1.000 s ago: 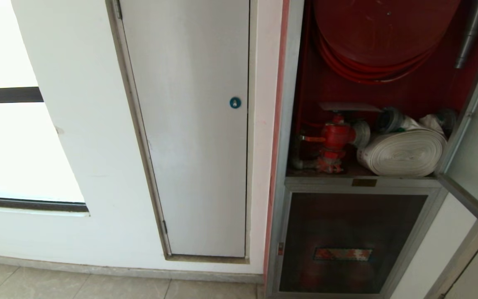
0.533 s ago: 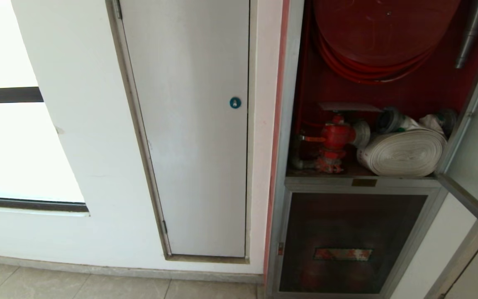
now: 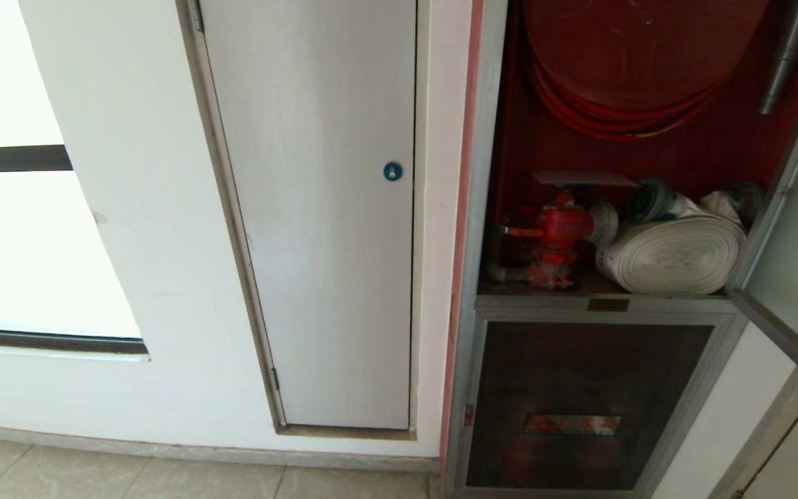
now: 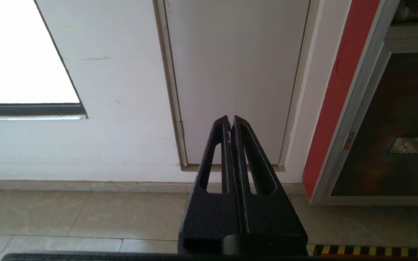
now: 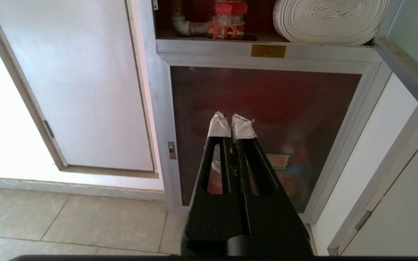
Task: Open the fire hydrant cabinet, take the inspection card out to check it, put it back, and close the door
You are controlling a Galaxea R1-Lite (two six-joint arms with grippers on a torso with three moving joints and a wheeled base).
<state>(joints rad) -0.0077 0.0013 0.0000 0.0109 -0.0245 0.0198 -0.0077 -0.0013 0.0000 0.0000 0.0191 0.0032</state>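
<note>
The fire hydrant cabinet (image 3: pixel 485 208) stands open at the right of the head view, red-lined, with a red hose reel (image 3: pixel 638 62), a red hydrant valve (image 3: pixel 560 229) and a white rolled hose (image 3: pixel 676 253). Its door (image 3: pixel 797 229) is swung out to the right. A flat pale sheet, the inspection card (image 3: pixel 582 179), lies on top of the valve. Neither arm shows in the head view. My left gripper (image 4: pixel 230 119) is shut and empty, low, facing the white door. My right gripper (image 5: pixel 230 119), with white-wrapped fingertips, is shut and empty in front of the lower dark panel (image 5: pixel 267 119).
A plain white door (image 3: pixel 323 242) with a round blue lock (image 3: pixel 393 171) is set in the wall left of the cabinet. A bright window (image 3: pixel 11 242) is further left. Tiled floor (image 4: pixel 85 217) runs along the wall. A white wall panel (image 5: pixel 394 203) stands right of the cabinet.
</note>
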